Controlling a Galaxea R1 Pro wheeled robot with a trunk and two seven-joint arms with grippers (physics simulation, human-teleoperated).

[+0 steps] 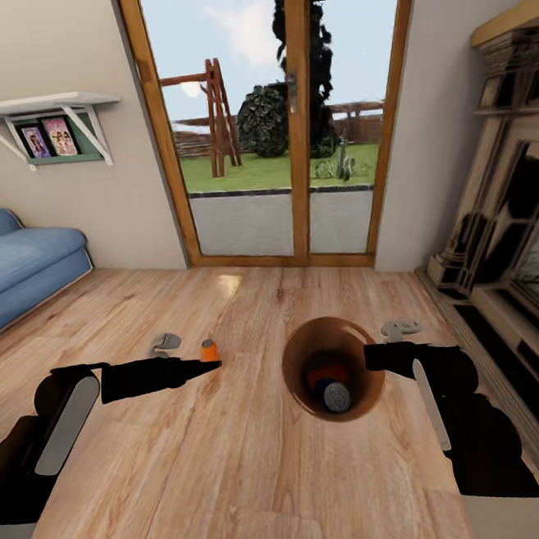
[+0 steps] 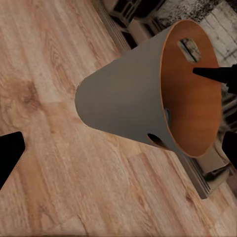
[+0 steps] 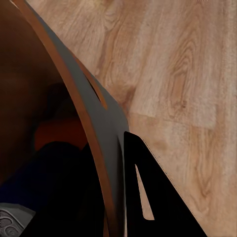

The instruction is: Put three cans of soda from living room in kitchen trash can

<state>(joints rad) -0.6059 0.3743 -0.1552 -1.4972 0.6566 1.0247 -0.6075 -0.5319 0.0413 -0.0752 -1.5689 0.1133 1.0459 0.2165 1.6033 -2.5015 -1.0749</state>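
Bare floor (image 1: 239, 470) lies open near and between the arms. The bin (image 1: 302, 390) stands right of centre, its mouth open upward, the right claw (image 1: 375, 356) at its rim. Fireplace (image 1: 507, 255) walls the right side; sofa (image 1: 13, 261) blocks far left.

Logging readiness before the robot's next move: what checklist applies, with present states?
1. Right gripper jaws straddling the tash can rim: ok.
2. Orange can and blue can inside it: ok.
3. Third can binned: not ok, it is on the floor beyond the left gripper.
4. Left jaws closed on it: not ok, spread wide.
5. Bin in the kitchen: not ok, blue sofa nearby.
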